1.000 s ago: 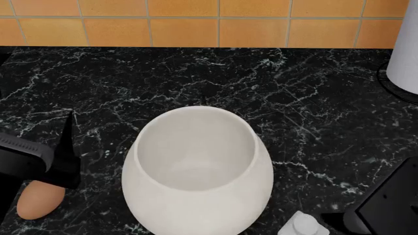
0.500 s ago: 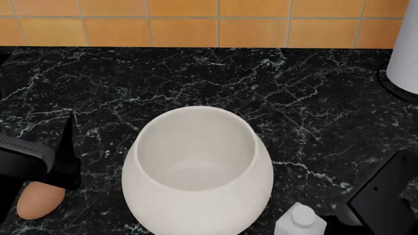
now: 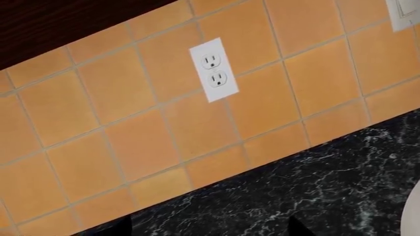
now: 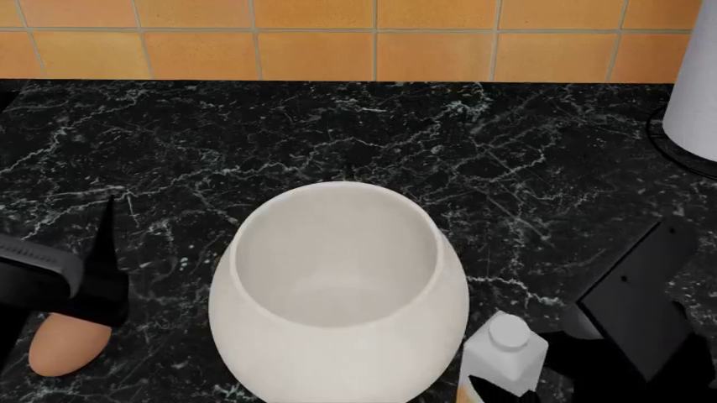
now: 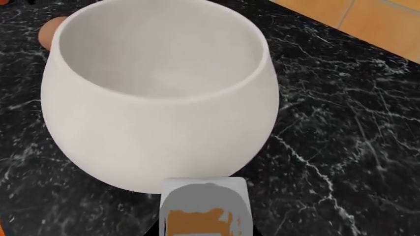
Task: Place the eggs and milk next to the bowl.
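Note:
The white bowl [image 4: 336,294] stands on the black marble counter [image 4: 448,143]. A tan-brown egg [image 4: 67,344] lies on the counter to the bowl's left, partly under my left gripper [image 4: 79,290]. In the left wrist view that gripper [image 3: 206,231] is open, with only counter between its fingertips [image 3: 298,228]. My right gripper [image 4: 538,369] is shut on the milk [image 4: 505,357], upright and close beside the bowl's right side. The right wrist view has the milk [image 5: 203,206] just before the bowl [image 5: 157,88], and the egg [image 5: 47,30] behind the bowl.
A tall white cylinder on a black base [image 4: 694,84] stands at the back right of the counter. An orange tiled wall [image 4: 336,42] runs along the back, with a white outlet [image 3: 213,71] on it.
My right gripper has carried the milk up into view and nearer the bowl's right side. The left gripper has shifted slightly left. Bowl and egg have not moved.

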Controlling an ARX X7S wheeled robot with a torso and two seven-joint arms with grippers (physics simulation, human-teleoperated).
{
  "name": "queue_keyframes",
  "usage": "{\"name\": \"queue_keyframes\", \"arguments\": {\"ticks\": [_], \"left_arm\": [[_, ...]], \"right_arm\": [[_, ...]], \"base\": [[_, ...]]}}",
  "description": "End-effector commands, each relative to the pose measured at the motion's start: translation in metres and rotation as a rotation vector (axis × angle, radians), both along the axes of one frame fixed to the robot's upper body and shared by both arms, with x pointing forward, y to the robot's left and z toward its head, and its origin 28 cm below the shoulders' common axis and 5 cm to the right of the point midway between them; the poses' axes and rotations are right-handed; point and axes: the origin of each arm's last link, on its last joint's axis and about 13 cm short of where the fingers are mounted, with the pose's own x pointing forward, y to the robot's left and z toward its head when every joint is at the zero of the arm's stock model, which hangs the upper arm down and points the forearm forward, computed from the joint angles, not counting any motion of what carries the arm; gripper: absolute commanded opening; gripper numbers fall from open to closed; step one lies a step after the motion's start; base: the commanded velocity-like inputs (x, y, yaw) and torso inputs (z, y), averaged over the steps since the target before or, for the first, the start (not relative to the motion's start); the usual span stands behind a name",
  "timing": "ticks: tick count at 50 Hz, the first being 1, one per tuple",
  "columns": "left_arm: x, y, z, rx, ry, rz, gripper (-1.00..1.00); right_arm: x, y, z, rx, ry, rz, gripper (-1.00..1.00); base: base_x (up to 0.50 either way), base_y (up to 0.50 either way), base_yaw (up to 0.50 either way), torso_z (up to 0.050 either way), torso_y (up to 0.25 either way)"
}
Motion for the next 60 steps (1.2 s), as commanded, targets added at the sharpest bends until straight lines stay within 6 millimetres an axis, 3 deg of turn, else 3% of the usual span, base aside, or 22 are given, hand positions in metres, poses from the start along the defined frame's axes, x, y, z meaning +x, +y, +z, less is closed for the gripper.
{"name": "queue_keyframes", "arguments": {"ticks": [1,22,23,40,60], "left_arm": [[0.002,0.003,0.0,-0.033,0.004,-0.016,1.0],[0.003,0.003,-0.002,-0.031,0.006,-0.015,1.0],[0.003,0.003,-0.001,-0.03,0.006,-0.015,1.0],[0.002,0.002,0.0,-0.028,0.002,-0.018,1.0],[0.001,0.004,-0.002,-0.039,0.003,-0.019,1.0]], "right_arm": [[0.014,0.0,0.003,0.019,-0.02,0.013,-1.0],[0.012,-0.001,0.0,0.017,-0.005,0.017,-1.0],[0.012,-0.001,0.0,0.016,-0.005,0.016,1.0],[0.008,-0.002,0.002,0.014,-0.005,0.02,1.0],[-0.01,0.002,0.049,-0.008,-0.101,0.036,1.0]], "base": [[0.0,0.0,0.0,0.0,0.0],[0.0,0.0,0.0,0.0,0.0],[0.0,0.0,0.0,0.0,0.0],[0.0,0.0,0.0,0.0,0.0],[0.0,0.0,0.0,0.0,0.0]]}}
